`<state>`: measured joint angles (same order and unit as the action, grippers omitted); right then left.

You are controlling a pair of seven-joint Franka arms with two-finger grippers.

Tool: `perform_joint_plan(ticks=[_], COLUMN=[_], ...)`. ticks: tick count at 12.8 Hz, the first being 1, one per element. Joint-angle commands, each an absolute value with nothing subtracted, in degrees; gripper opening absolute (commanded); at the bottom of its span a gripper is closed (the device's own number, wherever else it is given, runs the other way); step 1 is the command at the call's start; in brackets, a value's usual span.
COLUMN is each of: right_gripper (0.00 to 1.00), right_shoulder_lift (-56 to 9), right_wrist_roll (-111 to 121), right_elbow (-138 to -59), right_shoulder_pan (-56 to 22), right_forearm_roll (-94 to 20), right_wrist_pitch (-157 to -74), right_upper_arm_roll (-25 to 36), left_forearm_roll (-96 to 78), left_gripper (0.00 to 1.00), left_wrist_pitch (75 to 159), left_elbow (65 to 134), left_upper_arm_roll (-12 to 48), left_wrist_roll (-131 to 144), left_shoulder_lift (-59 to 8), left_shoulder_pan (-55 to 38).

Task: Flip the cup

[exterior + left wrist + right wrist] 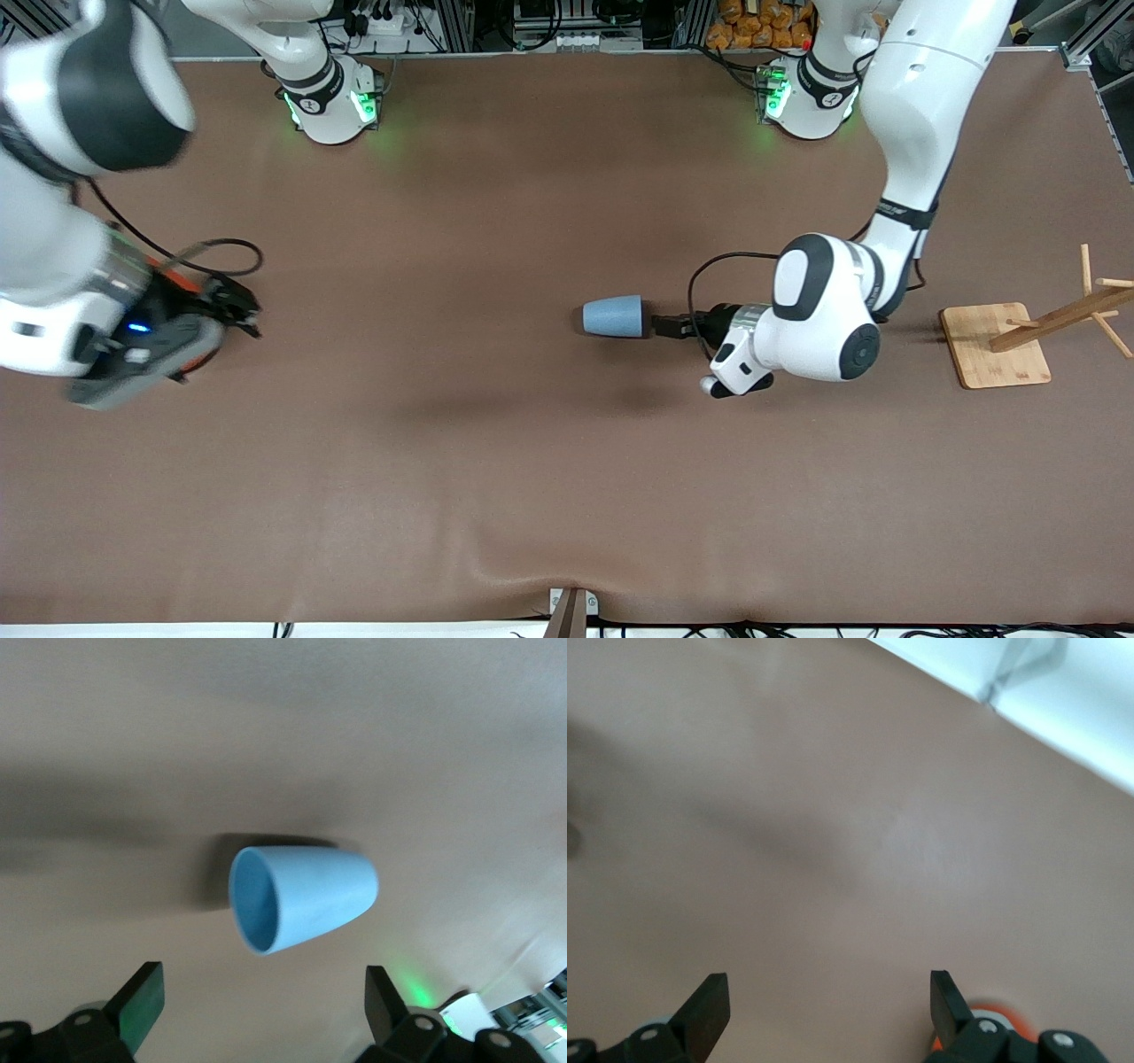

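Cup (pixel 613 316), light-blue plastic, lies on its side mid-table with its mouth toward our left gripper (pixel 666 325), spread wide and empty just beside it to take the rim, we judge, while our right gripper (pixel 237 312) moves, open, high over the right arm's end.

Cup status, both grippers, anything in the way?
Left gripper open, just short of the cup. Cup on its side on the table, mouth facing that gripper. Right gripper open, moving high over its end. Nothing between.
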<state>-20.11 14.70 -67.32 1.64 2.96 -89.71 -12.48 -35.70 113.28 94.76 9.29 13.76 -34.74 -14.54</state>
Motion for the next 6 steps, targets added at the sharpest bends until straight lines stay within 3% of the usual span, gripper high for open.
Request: perform_joint_plan(ticks=[1,6], right_gripper=[1.00,1.00], right_shoulder_lift=[-15.7,-4.5], right_wrist_roll=[1.0,-17.5], right_elbow=[-70.0,-82.2], right_shoulder_pan=[2.0,1.8], right_forearm_roll=[0.3,-0.2], right_wrist_pitch=[-85.1,-84.4], right_upper_arm_roll=[-9.7,-6.3], left_forearm_roll=[-38.1,-38.1], left_gripper=[1.00,1.00], left_wrist_pitch=[117.9,119.5], left_elbow=[94.7,95.5], left_upper_arm_roll=[9.0,8.9], left_wrist_roll=[16.1,19.1], left_shoulder_lift=[-37.1,-39.6], left_shoulder_pan=[-17.3,-20.3])
